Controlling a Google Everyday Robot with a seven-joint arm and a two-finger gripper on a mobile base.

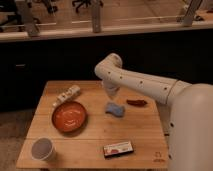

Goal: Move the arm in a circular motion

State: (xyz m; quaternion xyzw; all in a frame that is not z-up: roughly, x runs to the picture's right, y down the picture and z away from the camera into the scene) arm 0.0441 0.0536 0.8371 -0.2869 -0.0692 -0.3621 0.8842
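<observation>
The large white arm of thick rounded segments with small dark dots reaches from the right over the wooden table. Its elbow joint bends high above the table's back. The gripper hangs down from it, pale at the tip, just above and behind a blue object. It holds nothing that I can see.
On the table are an orange-red bowl, a white cup at the front left, a flat packet at the front, a dark red object at the right, and a pale striped item at the back left. A dark counter stands behind.
</observation>
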